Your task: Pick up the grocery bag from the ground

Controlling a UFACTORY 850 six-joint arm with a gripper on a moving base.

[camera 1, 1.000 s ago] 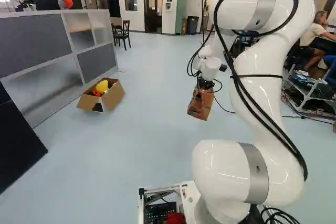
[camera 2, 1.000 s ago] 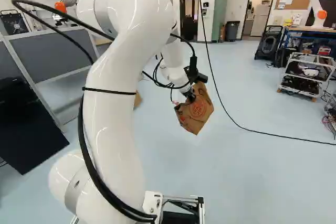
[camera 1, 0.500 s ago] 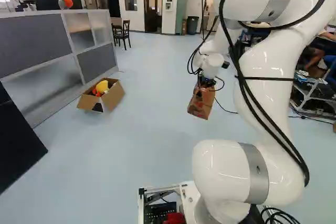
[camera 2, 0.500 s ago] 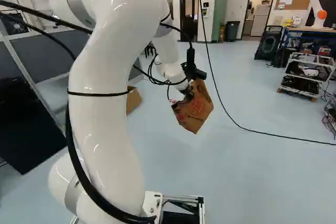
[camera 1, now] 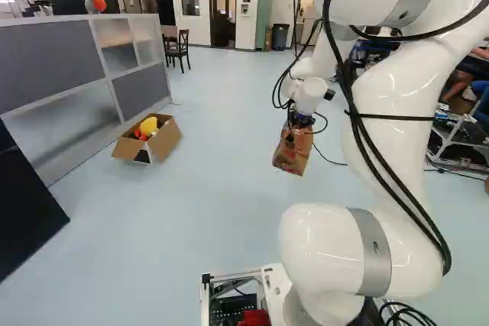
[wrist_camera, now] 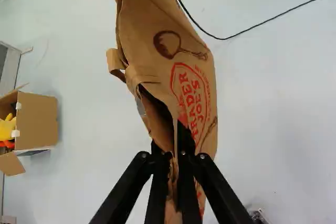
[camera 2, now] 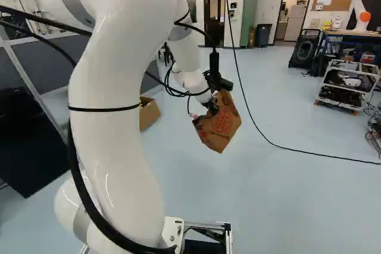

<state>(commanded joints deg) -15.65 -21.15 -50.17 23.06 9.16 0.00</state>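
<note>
My black two-fingered gripper (wrist_camera: pixel 172 153), nearly closed, pinched the brown paper grocery bag (wrist_camera: pixel 152 40) by one side. It hung tilted toward twelve o'clock from the base, seemingly off the pale blue floor (camera 1: pixel 206 188). I judged fast swinging could tear the paper.

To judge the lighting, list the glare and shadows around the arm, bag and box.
Left base view: small glints on the white arm; right base view: glossy streaks on it; wrist view: dark shadow inside the paper bag, soft shadow on the floor beside the cardboard box.
</note>
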